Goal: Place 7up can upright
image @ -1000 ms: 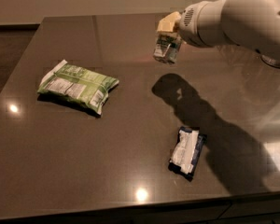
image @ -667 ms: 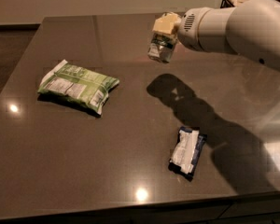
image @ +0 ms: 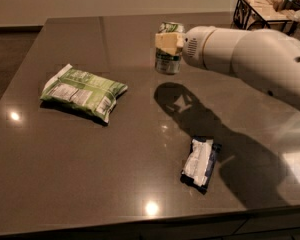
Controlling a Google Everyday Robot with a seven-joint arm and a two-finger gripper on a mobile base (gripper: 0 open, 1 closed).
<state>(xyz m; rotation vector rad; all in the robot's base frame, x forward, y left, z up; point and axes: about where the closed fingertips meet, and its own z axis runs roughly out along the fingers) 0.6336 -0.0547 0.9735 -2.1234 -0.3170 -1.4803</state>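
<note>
Gripper (image: 168, 43) clamped around the 7up can (image: 167, 62), which it holds upright at the far side of the tabletop (image: 90, 184). A green snack bag (image: 82, 91) lies left of the can. A small dark wrapper (image: 200, 164) lies in front of the can, well apart from it.

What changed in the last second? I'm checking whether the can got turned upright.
The gripper carried the 7up can slightly left and turned it from tilted to upright. It still grips the can, and holds it clear of the table. The green snack bag and the dark wrapper stayed put.
</note>
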